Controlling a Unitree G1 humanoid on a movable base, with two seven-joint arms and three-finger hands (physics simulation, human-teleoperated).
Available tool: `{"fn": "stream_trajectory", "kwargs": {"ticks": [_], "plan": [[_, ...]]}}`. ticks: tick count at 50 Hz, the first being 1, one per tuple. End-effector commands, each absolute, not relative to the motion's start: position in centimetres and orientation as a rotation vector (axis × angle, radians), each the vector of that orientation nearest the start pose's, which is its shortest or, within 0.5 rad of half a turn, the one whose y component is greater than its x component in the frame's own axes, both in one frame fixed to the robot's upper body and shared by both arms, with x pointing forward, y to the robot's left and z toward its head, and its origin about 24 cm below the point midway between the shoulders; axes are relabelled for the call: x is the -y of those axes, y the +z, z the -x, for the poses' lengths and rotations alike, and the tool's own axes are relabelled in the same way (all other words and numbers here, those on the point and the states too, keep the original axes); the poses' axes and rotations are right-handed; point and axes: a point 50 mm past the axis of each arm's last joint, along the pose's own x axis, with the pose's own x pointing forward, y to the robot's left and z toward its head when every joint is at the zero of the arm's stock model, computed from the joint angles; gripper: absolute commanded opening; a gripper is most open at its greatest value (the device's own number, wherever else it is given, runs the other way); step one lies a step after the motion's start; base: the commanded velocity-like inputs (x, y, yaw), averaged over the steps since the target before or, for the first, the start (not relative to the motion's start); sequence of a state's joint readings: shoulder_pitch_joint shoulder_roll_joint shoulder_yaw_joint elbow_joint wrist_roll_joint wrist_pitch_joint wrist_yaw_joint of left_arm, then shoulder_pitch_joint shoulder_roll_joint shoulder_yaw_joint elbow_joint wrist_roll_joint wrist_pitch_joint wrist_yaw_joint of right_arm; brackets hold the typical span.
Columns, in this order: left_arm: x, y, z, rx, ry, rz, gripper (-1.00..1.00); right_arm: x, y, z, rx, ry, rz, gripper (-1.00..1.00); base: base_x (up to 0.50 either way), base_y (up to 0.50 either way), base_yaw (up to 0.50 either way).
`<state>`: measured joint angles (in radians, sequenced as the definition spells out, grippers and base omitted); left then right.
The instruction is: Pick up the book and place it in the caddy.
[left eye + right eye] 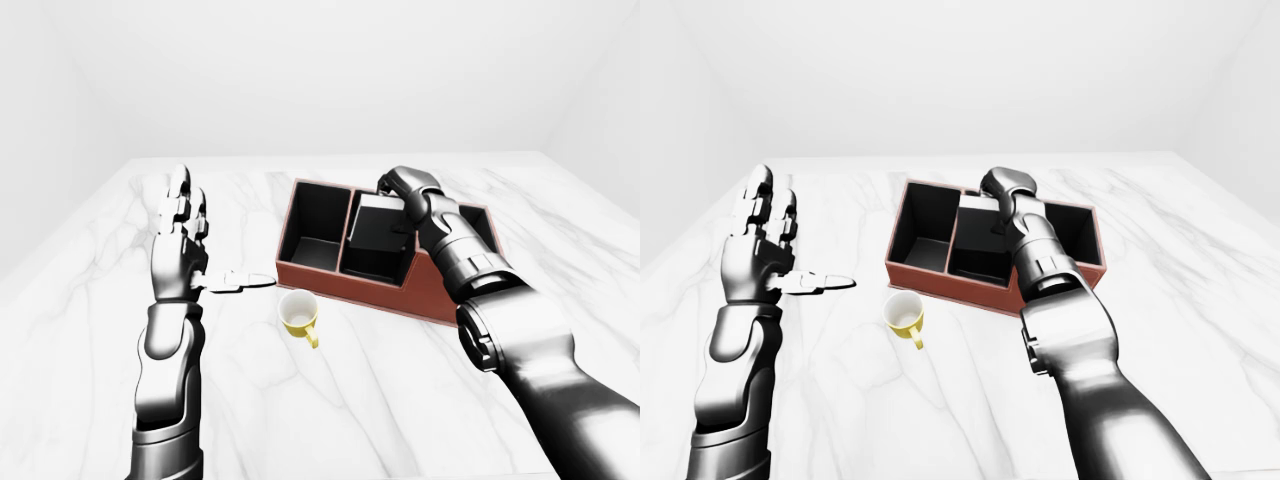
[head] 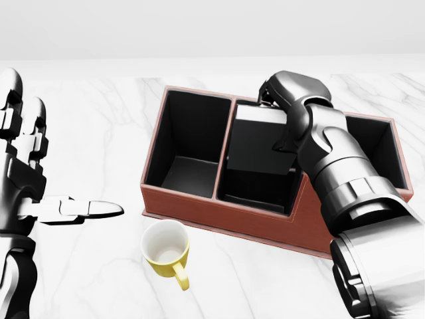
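The right hand (image 2: 279,100) grips the black book (image 2: 255,143), lowered into the middle compartment of the brown caddy (image 2: 199,203); the left compartment is empty. The left hand (image 2: 26,173) is open. A yellow mug (image 2: 166,251) sits empty on the desk (image 2: 99,133) beside the caddy.

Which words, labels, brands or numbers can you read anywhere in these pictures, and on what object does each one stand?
None: no readable text shows in any view.
Plain black book: cover blank.
Reddish-brown compartmented caddy: walls unmarked.
Small yellow mug: no print.
White marble tabletop: only grey veining.
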<state>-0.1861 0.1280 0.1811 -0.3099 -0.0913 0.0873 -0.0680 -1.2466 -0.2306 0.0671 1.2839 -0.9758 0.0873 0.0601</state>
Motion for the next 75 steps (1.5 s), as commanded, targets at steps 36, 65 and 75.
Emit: {"fn": "stream_trajectory", "kwargs": {"ticks": [36,65,75], "plan": [[-19.4,15.0,-26.8,0.385,0.040,-0.047,1.00,14.7,15.6,-42.6,-0.130,0.048,1.345,-1.00,0.00,0.00,0.00],[-19.6,14.5,-27.1,0.359,0.043,-0.057,1.00,13.9,14.2,-42.2,-0.137,0.062,1.333,-1.00,0.00,0.00,0.00],[-19.7,14.6,-27.1,0.362,0.046,-0.062,1.00,13.9,13.5,-42.1,-0.146,0.064,1.336,-1.00,0.00,0.00,0.00]]}}
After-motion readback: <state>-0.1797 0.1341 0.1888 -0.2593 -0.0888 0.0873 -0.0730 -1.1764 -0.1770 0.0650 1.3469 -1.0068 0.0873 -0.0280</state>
